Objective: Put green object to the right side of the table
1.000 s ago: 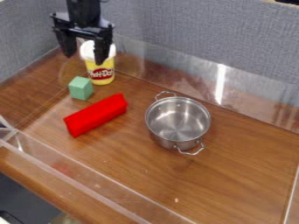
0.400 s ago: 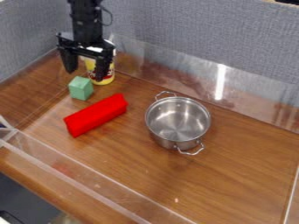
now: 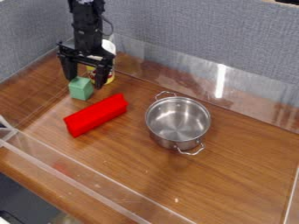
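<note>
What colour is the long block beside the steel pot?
Red; the long red block shows clearly in the camera view.

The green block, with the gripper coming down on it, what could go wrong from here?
The open gripper hangs just above the green block, with a yellow bottle right behind; a finger could knock the bottle over. Carrying the block rightward, it might clip the red block or the steel pot if kept low.

Hand point(image 3: 86, 72) pointing straight down, fingers spread.
</note>
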You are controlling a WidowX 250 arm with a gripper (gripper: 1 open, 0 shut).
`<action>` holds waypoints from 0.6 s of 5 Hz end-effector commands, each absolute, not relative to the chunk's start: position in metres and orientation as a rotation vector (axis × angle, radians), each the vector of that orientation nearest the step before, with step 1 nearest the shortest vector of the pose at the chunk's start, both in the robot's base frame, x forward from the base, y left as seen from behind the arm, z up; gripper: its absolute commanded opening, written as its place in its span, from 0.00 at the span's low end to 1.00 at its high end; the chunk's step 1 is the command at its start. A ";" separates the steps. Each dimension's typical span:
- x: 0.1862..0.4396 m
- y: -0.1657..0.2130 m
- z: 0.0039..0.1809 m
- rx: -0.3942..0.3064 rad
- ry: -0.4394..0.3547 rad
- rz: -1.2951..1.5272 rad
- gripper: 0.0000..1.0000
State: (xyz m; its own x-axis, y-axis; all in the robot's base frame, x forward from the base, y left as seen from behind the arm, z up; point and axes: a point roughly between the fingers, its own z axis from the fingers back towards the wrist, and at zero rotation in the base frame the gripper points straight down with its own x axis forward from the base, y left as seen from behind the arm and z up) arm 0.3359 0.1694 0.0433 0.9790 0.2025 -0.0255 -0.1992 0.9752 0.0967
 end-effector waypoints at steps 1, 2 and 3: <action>0.346 0.173 0.053 0.122 -0.009 0.201 0.00; 0.346 0.173 0.054 0.121 -0.013 0.197 0.00; 0.344 0.171 0.065 0.116 -0.034 0.188 0.00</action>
State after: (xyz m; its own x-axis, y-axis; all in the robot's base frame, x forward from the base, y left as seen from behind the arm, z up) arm 0.3386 0.1703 0.0419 0.9805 0.1957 -0.0174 -0.1930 0.9760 0.1008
